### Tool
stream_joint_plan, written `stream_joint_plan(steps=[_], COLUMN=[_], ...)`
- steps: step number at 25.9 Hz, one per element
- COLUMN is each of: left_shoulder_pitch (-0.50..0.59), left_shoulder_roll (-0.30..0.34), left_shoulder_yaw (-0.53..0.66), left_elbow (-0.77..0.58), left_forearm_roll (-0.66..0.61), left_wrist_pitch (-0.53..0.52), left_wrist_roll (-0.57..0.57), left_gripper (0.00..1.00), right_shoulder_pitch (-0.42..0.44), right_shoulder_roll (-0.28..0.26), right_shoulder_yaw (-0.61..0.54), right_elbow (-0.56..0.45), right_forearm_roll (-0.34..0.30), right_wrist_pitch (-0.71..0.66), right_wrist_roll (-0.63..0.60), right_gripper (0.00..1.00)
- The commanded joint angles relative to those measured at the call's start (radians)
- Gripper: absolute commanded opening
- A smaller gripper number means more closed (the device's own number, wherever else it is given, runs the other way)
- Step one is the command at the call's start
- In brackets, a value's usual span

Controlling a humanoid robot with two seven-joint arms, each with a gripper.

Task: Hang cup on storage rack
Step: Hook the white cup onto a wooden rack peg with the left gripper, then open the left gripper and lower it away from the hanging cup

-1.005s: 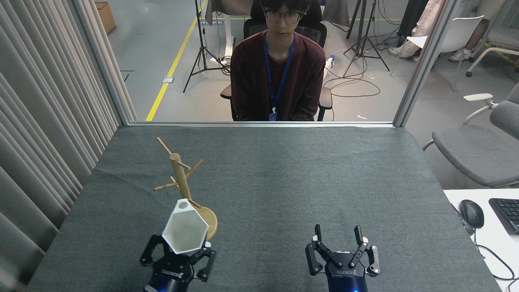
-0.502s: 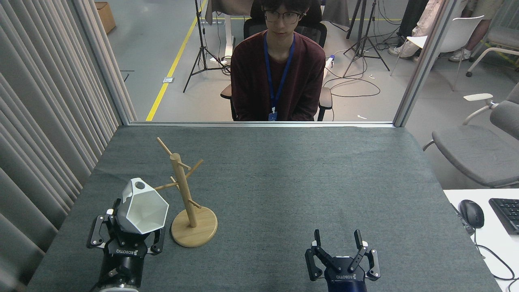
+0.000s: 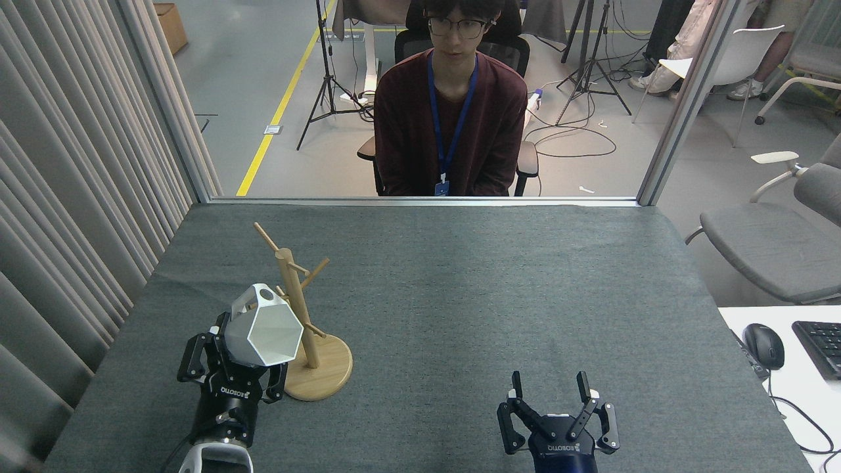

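The white hexagonal cup [image 3: 263, 327] is held up off the table, its open mouth turned toward me and its holed rim tab on top. My left gripper [image 3: 240, 355] is shut on the cup's narrow end. The cup sits against the left side of the wooden storage rack [image 3: 299, 315] and covers the rack's left peg; whether the tab is on that peg cannot be told. The rack's round base [image 3: 323, 376] rests on the grey table cloth. My right gripper [image 3: 548, 394] stands open near the front edge, with nothing between its fingers.
A person [image 3: 450, 112] sits behind the table's far edge. Curtains [image 3: 72, 197] run along the left side. A side desk at right carries a mouse [image 3: 764, 345] and keyboard [image 3: 821, 348]. The grey table cloth [image 3: 493, 289] spreads between the rack and my right gripper.
My left gripper carried the cup from in front of the rack out to the left, then back right and up against the rack's left peg. The right gripper has barely moved.
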Motion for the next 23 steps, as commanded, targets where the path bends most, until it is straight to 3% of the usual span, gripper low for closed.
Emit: stream_joint_plan(steps=[1, 2, 4, 10, 15, 18, 21, 23], left_shoulder_pitch=[-0.045, -0.05, -0.051, -0.007, 0.062, 0.105, 0.163, 0.206], left_shoulder_roll=[0.0, -0.002, -0.013, -0.017, -0.005, -0.005, -0.005, 0.001], left_shoulder_yaw=[0.0, 0.0, 0.002, 0.003, 0.003, 0.005, 0.011, 0.017], left_elbow=[0.078, 0.083, 0.083, 0.071, 0.054, 0.037, -0.064, -0.15], left_forearm_roll=[-0.014, -0.014, -0.007, 0.007, 0.17, 0.202, 0.237, 0.358], left_wrist_pitch=[0.022, 0.023, 0.023, 0.013, 0.008, 0.005, -0.069, -0.147], left_wrist_roll=[0.005, 0.005, 0.005, 0.014, 0.016, 0.016, 0.016, 0.005], left_gripper=[0.43, 0.51, 1.0, 1.0, 1.0, 1.0, 1.0, 1.0], right_shoulder_pitch=[-0.001, -0.001, -0.001, -0.006, -0.006, -0.007, -0.004, 0.002], right_shoulder_roll=[-0.003, -0.003, -0.005, -0.003, -0.003, -0.003, -0.006, -0.019], right_shoulder_yaw=[-0.002, -0.003, -0.003, -0.003, -0.003, -0.003, -0.003, -0.003], right_elbow=[0.005, 0.005, 0.006, 0.008, 0.008, 0.008, 0.003, -0.008], right_forearm_roll=[-0.003, -0.005, -0.006, -0.006, -0.006, -0.006, -0.006, -0.006], right_wrist_pitch=[-0.001, -0.003, -0.005, -0.005, -0.006, -0.006, -0.011, -0.017], right_wrist_roll=[-0.002, -0.002, -0.003, -0.003, -0.005, -0.005, -0.005, -0.005], right_gripper=[0.99, 0.99, 0.99, 0.99, 0.98, 0.99, 0.99, 0.99])
